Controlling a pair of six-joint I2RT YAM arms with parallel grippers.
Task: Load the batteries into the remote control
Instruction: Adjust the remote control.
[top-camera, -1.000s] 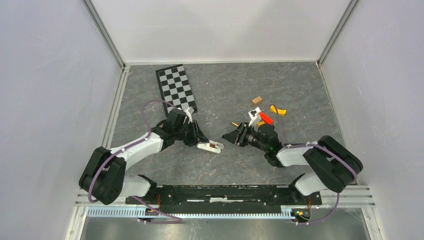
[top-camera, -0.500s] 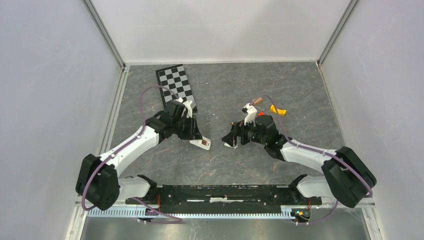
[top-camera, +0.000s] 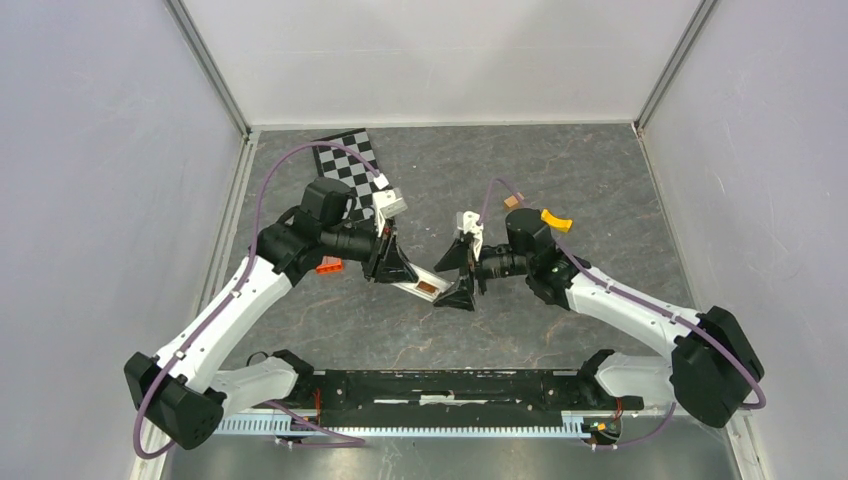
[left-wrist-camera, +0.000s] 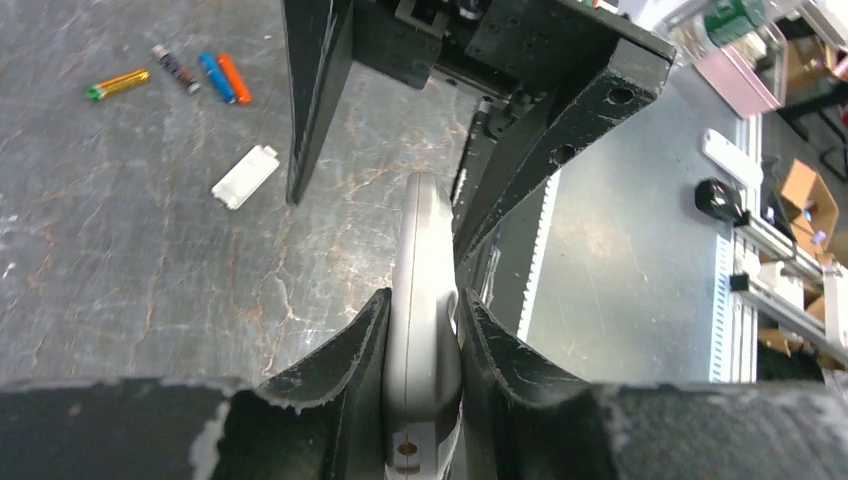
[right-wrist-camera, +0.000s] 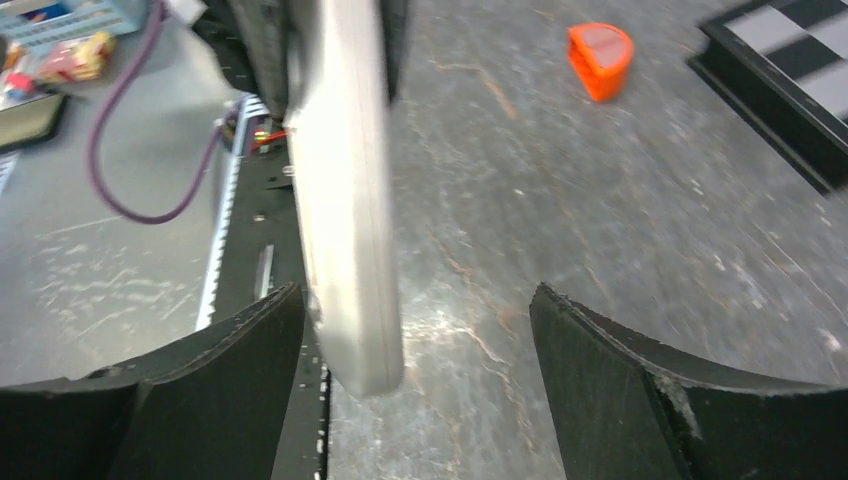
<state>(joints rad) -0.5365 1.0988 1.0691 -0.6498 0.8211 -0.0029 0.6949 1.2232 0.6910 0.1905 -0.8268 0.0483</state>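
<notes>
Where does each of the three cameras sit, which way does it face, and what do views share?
Top external: above, behind the bases, looking down on the grey table; both arms show.
Left wrist: looks along the left gripper, shut on the slim silver remote control, toward slim batteries.
Right wrist: looks past the open right gripper at that remote.
Shared: all show the remote.

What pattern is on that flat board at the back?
The board is black-and-white checkered, clearest in the top view.

grey marbled surface (top-camera: 600, 160), black-and-white checkerboard (top-camera: 335, 165) at its far left, orange block (top-camera: 329, 267) just nearer than the checkerboard, small tan block (top-camera: 514, 201) and yellow block (top-camera: 556, 219) well to its right
</notes>
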